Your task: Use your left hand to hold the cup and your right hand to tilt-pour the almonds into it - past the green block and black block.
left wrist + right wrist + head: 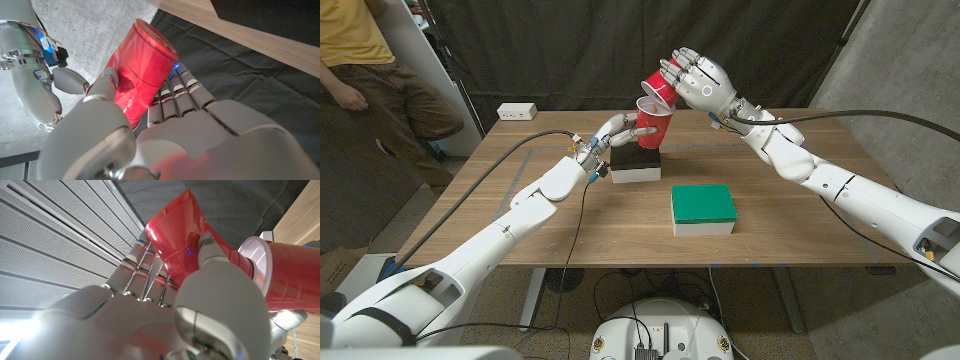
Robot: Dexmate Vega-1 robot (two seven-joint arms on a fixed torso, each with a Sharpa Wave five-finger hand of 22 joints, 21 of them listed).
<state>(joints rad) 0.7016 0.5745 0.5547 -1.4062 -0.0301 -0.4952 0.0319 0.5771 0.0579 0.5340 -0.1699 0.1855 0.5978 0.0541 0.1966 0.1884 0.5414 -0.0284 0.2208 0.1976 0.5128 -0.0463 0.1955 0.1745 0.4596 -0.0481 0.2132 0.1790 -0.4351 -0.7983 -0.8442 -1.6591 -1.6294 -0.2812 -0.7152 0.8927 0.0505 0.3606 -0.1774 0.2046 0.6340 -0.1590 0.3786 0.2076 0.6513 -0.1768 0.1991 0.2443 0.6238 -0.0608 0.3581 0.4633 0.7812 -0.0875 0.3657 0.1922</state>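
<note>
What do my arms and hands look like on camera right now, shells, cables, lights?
Both arms have glossy white rounded shells with dark bands at the joints. A black cable runs along each forearm toward the wrist. The left hand and right hand are light grey with segmented silver-and-dark fingers. Small blue lights glow at the left wrist and near the fingertips.

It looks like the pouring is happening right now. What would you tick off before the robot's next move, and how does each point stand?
1. Left hand grips the upright red plastic cup: ok.
2. Right hand holds the tilted red plastic cup, its mouth tipped over the upright one: ok.
3. Cup rims close together: ok.
4. Almonds all poured across: cannot tell, none visible.
5. Pour sits past the green-topped block, above the black-topped block: ok.
6. Wooden table free of spilled almonds: ok as far as the head view shows.
</note>
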